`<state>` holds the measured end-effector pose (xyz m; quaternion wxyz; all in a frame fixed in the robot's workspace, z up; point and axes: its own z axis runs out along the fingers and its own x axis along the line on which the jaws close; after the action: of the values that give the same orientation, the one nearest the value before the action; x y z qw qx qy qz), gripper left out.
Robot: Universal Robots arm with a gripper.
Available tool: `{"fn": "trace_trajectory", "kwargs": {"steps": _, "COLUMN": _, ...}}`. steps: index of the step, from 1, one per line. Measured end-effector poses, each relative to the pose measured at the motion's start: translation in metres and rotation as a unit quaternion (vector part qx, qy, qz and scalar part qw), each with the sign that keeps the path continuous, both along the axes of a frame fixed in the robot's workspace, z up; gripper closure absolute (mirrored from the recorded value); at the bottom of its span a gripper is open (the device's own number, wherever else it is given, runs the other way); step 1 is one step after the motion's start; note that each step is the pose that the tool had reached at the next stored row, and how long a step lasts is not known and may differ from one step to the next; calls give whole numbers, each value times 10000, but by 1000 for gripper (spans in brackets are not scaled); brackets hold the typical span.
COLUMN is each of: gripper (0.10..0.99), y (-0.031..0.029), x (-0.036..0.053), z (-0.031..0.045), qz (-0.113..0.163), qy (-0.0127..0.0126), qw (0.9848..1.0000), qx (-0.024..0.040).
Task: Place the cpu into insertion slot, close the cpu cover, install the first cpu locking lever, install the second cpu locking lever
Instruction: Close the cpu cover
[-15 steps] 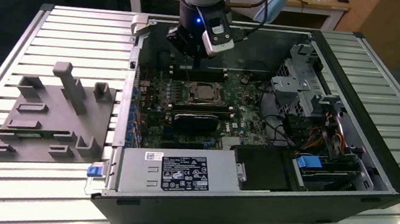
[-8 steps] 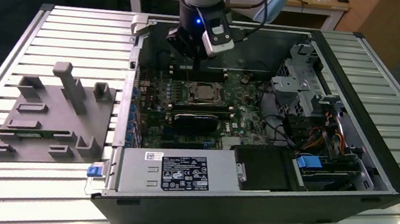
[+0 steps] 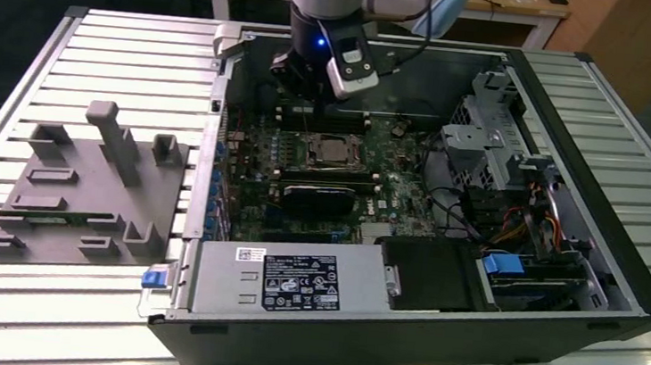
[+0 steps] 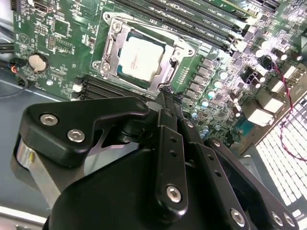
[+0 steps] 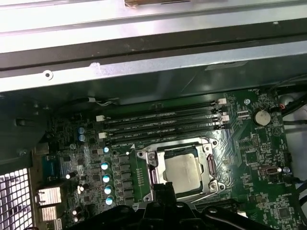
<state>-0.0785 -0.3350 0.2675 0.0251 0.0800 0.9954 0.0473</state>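
Where the black claw [image 4: 165, 92] reaches down into the open grey tower computer case [image 3: 602, 290] on the slatted metal bench [image 3: 135, 48], its fingers are pressed together. The tip stands just beside one edge of the small square insertion slot [image 4: 103, 64] on the green motherboard [image 4: 62, 28]. The tip does not touch the slot's rim. The small flat square cpu [image 4: 139, 58], with a silvery-tan metal top, sits inside the slot. The thin silver metal cpu cover [image 4: 113, 45], a square frame with a large cut-out, lies flat over the cpu's edges. Long black memory slots [image 5: 163, 125] run alongside the insertion slot.
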Motion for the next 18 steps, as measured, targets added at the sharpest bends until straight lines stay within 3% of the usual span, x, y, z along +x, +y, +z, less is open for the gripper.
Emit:
{"fn": "trace_trajectory", "kwargs": {"steps": 14, "gripper": 980, "y": 23, "x": -22, "z": -153, "qz": 198, "qy": -8, "qw": 9998, "qx": 8}}
{"fn": "trace_trajectory", "kwargs": {"steps": 18, "gripper": 980, "y": 24, "x": -12, "z": -181, "qz": 208, "qy": -7, "qw": 9998, "qx": -28}}
